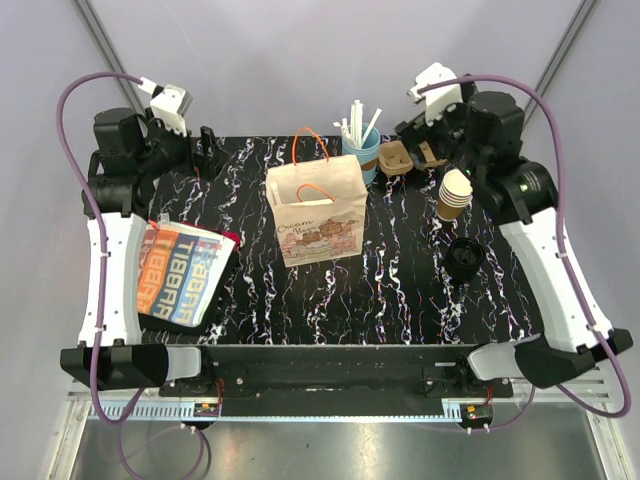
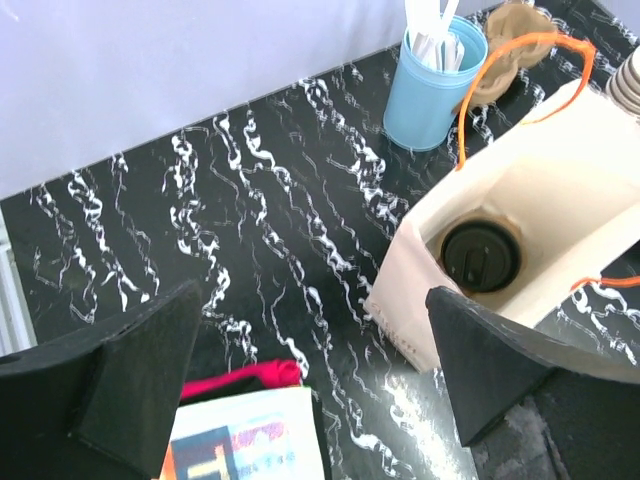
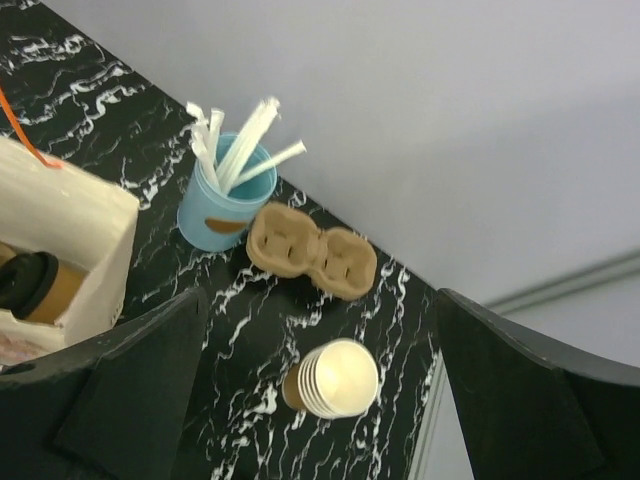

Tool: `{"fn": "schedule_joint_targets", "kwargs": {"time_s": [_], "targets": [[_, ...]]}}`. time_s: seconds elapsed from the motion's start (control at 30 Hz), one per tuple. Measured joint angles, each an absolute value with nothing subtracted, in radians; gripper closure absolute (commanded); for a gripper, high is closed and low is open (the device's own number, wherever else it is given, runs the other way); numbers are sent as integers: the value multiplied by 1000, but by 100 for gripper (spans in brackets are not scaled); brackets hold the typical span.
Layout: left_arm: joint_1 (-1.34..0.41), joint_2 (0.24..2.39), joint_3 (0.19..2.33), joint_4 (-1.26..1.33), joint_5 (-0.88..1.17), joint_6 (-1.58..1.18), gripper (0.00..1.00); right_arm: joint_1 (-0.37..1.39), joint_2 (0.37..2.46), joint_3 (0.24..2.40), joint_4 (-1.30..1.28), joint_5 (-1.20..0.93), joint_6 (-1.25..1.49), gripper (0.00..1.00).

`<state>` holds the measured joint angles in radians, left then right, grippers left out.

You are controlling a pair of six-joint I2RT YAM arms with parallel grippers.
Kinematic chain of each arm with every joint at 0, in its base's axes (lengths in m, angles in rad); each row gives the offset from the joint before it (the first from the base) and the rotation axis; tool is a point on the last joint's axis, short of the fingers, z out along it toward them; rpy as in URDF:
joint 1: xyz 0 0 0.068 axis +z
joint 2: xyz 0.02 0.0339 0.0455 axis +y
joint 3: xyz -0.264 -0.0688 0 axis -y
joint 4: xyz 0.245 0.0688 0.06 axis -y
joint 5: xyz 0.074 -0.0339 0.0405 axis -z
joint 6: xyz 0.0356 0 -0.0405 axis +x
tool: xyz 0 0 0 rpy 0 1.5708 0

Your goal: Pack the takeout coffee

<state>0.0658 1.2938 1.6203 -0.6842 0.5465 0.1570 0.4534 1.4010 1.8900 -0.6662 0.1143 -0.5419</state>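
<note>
Inside, one takeout coffee [image 2: 481, 256] (one bag [image 1: 315, 225])

two white and black arms
white shells on left arm [image 1: 106, 272] and right arm [image 1: 556, 272], black joints, purple cable [image 1: 63, 105] along each, black wedge fingers [image 2: 130, 385].

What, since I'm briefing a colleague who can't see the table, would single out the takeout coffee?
Find the paper bag with orange handles standing mid-table. The takeout coffee sits inside it. Unlike the lidless stack of tan cups outside, it is a single cup capped with a black lid.
</note>
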Motion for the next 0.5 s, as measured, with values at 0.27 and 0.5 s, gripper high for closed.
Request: {"fn": "schedule_joint_targets", "kwargs": {"time_s": [0.27, 0.5], "targets": [[66, 1267, 1583, -522, 550, 77, 1, 292, 1205, 1662, -628, 121, -453, 0], [66, 1196, 1555, -463, 522, 29, 1, 181, 1079, 1533, -600, 112, -372, 0]]}}
